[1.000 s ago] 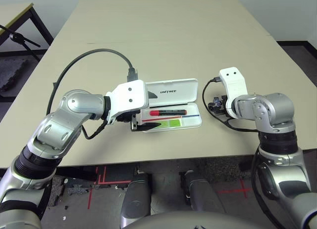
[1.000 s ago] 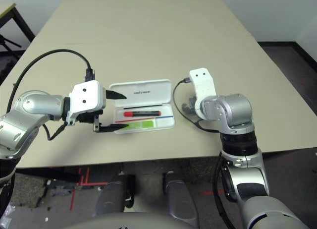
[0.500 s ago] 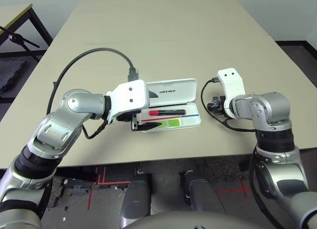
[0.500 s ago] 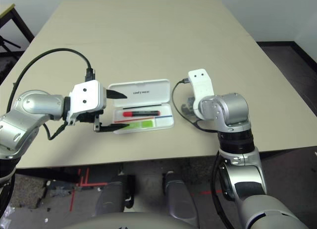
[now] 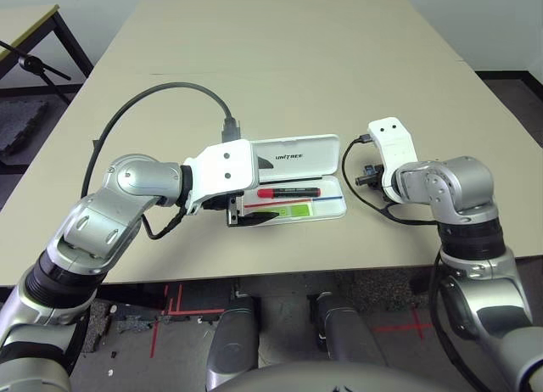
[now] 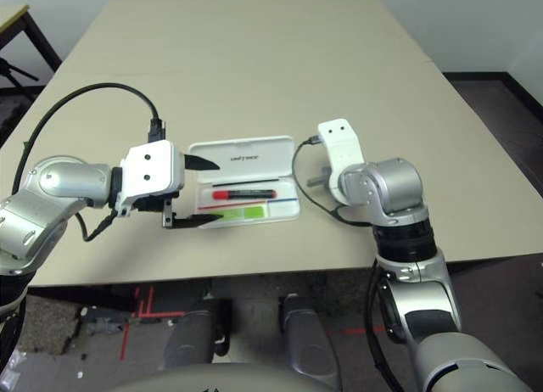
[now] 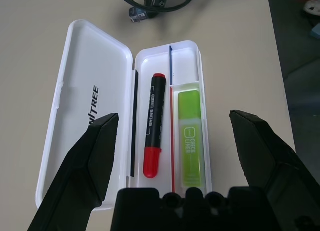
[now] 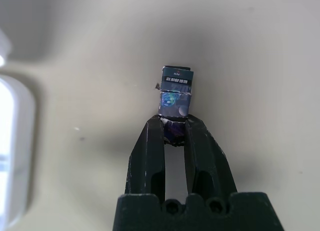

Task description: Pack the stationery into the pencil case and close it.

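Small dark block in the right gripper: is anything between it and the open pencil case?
Nothing visible. The right gripper pinches the block above bare table beside the pencil case, whose lid lies open.

The open lid of the flat white plastic pencil case is showing the word "UNITREE" in dark letters. The short lime-green highlighter is showing "CHECK LINER". The writing on the red marker is too small to read.

We see the dark-grey block only in part, its lower end hidden between the jaws, and its printed label seems too small to read.
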### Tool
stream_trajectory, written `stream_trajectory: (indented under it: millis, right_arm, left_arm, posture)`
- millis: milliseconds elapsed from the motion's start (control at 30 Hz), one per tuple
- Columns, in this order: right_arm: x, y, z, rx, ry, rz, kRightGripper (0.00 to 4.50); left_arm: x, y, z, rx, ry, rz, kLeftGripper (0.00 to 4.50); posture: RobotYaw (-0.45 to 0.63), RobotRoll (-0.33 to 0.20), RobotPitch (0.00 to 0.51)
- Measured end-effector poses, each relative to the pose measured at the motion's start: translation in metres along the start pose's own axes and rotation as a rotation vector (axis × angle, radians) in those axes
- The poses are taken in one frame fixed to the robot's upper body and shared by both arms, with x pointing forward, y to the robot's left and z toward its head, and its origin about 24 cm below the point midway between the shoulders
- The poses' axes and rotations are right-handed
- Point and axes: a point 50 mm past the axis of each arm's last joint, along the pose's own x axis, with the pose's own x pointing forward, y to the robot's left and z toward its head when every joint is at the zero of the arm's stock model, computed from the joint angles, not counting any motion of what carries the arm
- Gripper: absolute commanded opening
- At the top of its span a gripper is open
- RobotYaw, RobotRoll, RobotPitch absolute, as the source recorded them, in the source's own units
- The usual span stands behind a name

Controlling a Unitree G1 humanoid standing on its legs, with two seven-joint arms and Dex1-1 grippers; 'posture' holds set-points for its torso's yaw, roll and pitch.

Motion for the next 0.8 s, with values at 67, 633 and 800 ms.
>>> stream_trajectory:
  millis: [67,633,800]
  right_arm:
    - [-0.003,-0.007,0.002,-0.058,-0.002,-0.014,0.27]
    - [-0.035,-0.031,0.012,-0.927,-0.299,0.475,0.27]
    - [-0.039,-0.025,0.011,-1.106,-0.328,0.652,0.27]
  left_arm:
    - [0.0,0.0,0.0,0.001,0.002,0.0,4.5]
    - [0.004,-0.003,-0.003,-0.003,0.013,-0.005,4.5]
    - [0.004,-0.004,-0.003,-0.003,0.013,0.001,4.5]
  posture:
    - [0.04,0.0,0.106]
    - [0.07,0.0,0.113]
    - [0.07,0.0,0.113]
